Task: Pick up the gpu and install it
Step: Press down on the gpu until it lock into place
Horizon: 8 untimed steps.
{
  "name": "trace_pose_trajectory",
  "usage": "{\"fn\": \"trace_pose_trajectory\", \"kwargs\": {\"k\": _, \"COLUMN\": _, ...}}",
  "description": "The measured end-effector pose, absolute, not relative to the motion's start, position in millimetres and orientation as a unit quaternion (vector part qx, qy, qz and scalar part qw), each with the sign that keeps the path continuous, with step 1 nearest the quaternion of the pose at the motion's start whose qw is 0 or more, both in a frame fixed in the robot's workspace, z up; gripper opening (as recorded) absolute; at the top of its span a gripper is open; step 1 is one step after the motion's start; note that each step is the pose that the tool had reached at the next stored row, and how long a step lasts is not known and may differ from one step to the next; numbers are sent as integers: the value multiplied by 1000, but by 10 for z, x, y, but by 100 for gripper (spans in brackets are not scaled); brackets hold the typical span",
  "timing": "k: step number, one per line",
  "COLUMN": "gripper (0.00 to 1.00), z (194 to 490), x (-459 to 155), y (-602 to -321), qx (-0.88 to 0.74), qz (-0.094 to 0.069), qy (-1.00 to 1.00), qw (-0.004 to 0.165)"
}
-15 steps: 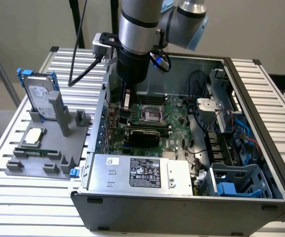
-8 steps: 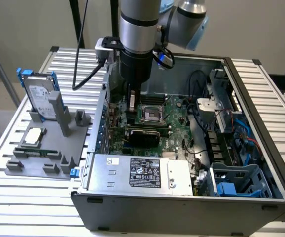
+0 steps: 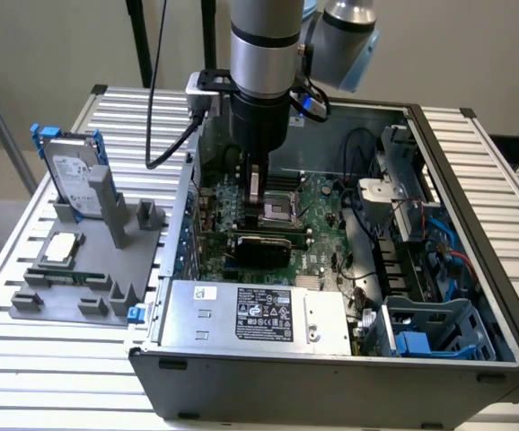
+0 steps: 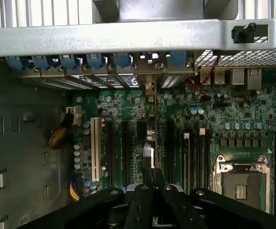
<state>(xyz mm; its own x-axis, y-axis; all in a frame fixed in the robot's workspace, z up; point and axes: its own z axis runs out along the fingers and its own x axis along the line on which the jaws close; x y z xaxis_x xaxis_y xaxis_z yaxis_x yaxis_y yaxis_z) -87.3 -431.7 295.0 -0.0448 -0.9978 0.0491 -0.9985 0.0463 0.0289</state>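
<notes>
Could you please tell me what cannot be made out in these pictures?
- Exterior view: whether the gripper touches the gpu; the arm's own body blocks that spot.
- Wrist view: the gpu is edge-on, so its faces and its seating are hidden.
- Exterior view: the label has print too small to read.

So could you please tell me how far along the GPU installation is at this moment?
Done: the gpu is off the gray fixture and inside the open computer case, standing on edge over the motherboard's expansion slots. In hand: the claw sits right at the card's near edge, arm lowered into the case. Left: whether the card is fully seated cannot be told from here.
</notes>
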Motion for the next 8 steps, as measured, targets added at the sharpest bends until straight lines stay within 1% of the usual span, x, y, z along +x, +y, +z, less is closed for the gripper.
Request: {"fn": "trace_pose_trajectory", "kwargs": {"k": 8, "gripper": 11, "z": 2951, "x": -866, "y": -4317, "qx": 691, "qz": 6, "qy": -723, "qw": 28}}
